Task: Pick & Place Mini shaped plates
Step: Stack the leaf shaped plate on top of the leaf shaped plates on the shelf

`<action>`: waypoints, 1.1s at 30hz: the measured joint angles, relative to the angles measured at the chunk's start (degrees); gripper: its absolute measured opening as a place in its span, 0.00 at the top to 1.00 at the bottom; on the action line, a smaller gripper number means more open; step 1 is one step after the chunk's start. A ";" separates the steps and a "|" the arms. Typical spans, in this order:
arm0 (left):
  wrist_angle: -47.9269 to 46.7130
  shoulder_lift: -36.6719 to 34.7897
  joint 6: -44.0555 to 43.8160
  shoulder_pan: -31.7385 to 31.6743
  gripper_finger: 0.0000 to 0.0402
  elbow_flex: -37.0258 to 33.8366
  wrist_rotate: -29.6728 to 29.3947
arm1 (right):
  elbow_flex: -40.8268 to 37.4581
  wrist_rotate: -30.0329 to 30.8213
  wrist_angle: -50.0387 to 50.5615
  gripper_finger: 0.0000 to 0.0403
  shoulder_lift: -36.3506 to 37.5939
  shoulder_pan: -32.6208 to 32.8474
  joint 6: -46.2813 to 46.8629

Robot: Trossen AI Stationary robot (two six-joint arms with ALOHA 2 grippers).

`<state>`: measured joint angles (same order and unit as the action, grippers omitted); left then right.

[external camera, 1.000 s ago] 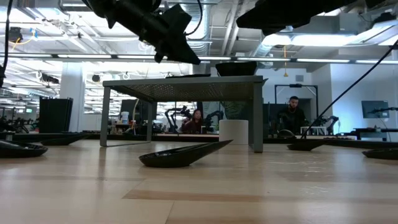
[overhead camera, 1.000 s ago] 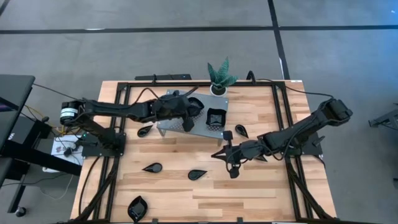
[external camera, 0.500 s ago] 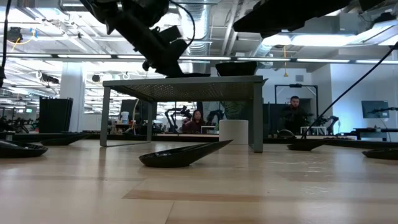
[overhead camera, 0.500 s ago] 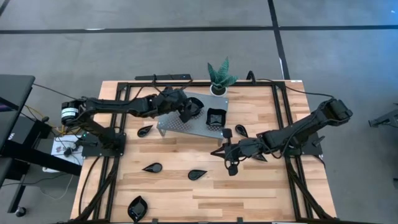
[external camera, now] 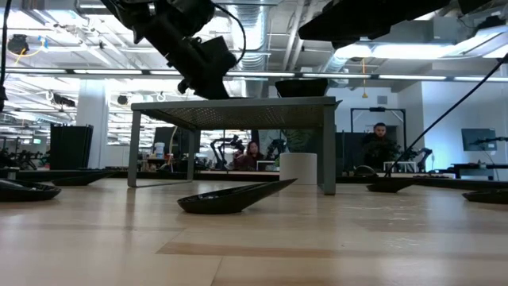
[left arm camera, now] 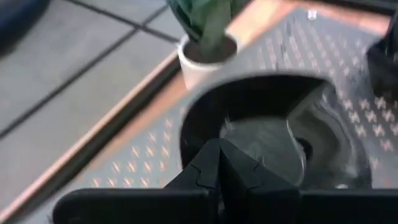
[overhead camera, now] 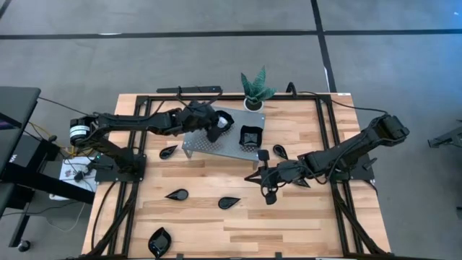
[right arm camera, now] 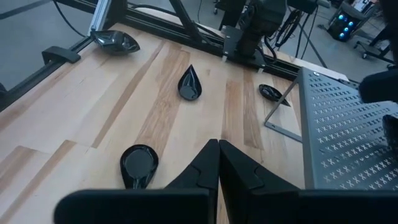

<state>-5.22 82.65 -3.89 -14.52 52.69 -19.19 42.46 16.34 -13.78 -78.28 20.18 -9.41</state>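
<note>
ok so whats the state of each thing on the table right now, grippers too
left gripper: shut, over the round plate on the stand
right gripper: shut, empty, above the table
round plate: lying on the stand
square plate: upright on the stand
perforated metal stand: standing on its legs
potted plant: upright at the table's far edge
teardrop plates: flat on the table

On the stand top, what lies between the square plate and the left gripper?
High view: a rounded black plate lies on the stand between the square plate and the left gripper, right at the gripper's tip.
</note>
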 joint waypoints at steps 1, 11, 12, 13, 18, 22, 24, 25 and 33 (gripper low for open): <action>-1.03 0.00 -0.85 0.00 0.99 0.02 0.48 | 0.00 0.00 0.00 0.99 0.00 0.00 0.00; -2.44 -0.02 -2.54 2.25 0.99 0.02 7.60 | 0.00 0.01 0.00 0.99 -0.02 -0.11 -0.20; -2.32 -0.03 -2.54 2.48 0.99 0.00 7.59 | 0.00 0.01 0.00 0.99 -0.02 -0.13 -0.46; -2.15 -0.02 -2.53 2.70 0.99 0.02 7.57 | 0.00 0.00 0.00 0.99 -0.02 -0.15 -1.28; -0.36 -0.02 -2.39 3.41 0.99 0.00 7.54 | 0.00 0.00 0.00 0.99 -0.02 -0.31 -3.15; 1.17 -0.02 -2.39 3.34 0.99 0.00 7.52 | 0.00 0.02 -0.02 0.99 -0.02 -0.87 -3.15; 1.56 -0.02 -2.39 3.35 0.99 0.00 7.49 | 0.00 0.02 -0.31 0.99 -0.04 -1.56 -3.01; 1.54 -0.02 -2.39 3.37 0.99 0.00 7.49 | 0.00 0.04 -1.15 0.99 -0.19 -2.13 -2.80; 0.81 -0.02 -2.38 3.34 0.99 0.00 9.33 | 0.39 8.27 -24.53 1.00 -8.04 -10.27 -0.94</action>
<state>-4.41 82.63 -6.27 -11.18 52.69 -9.86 42.85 24.61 -38.31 -86.32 9.92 -10.35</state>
